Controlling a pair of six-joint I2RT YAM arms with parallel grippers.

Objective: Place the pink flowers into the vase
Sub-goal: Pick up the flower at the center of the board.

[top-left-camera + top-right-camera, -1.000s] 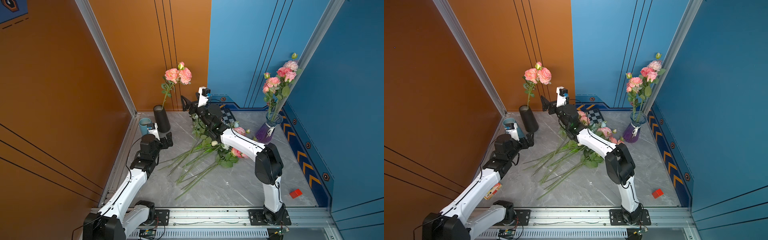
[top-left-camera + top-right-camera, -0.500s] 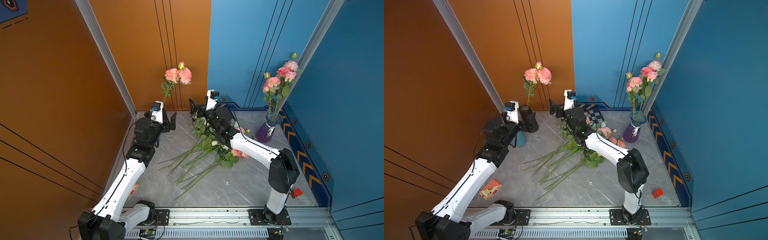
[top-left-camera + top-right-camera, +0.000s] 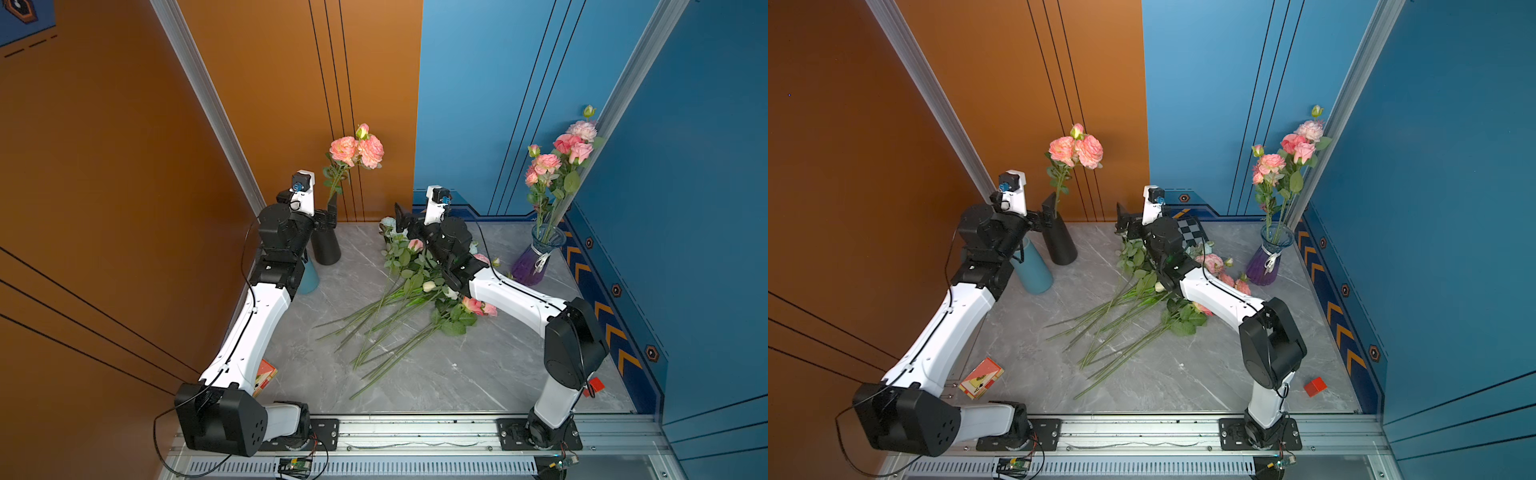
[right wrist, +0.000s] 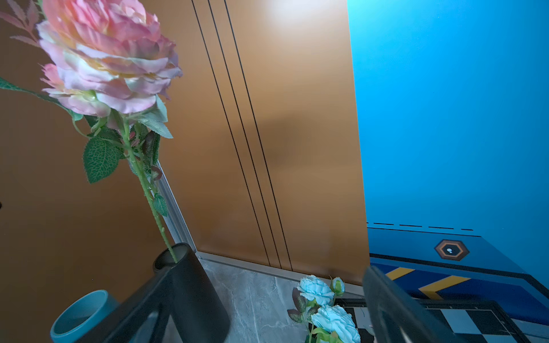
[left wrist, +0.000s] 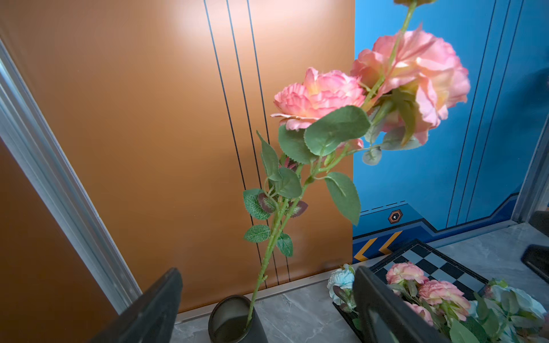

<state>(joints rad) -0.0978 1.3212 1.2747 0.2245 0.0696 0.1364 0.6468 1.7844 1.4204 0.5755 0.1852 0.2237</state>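
Room: an orange panel and a blue panel meet in one flat back wall just ahead of the right gripper (image 3: 400, 215), so there is little room to reach further.
Desk: the grey marble-look desk (image 3: 457, 374) is flat and bare behind the heap, toward the arm bases.
Loose stock: a heap of artificial pink flowers on long green stems (image 3: 473, 305) lies flat under the right arm. The blooms are below and behind the right gripper, and the stems slant away from it toward the bases.
Already placed: one stem stands in the matt black tapered vase (image 3: 326, 249). Several stand in the purple glass vase (image 3: 534, 266), well off to the right gripper's outer side.
Nearer tool: the right gripper, I judge. Its jaws are spread wide and empty, and it would need to come back and down.
Other tool: the left gripper (image 3: 330, 212) has its jaws wide and holds nothing. It sits above and short of the black vase's neck, with that stem lined up between the jaws.
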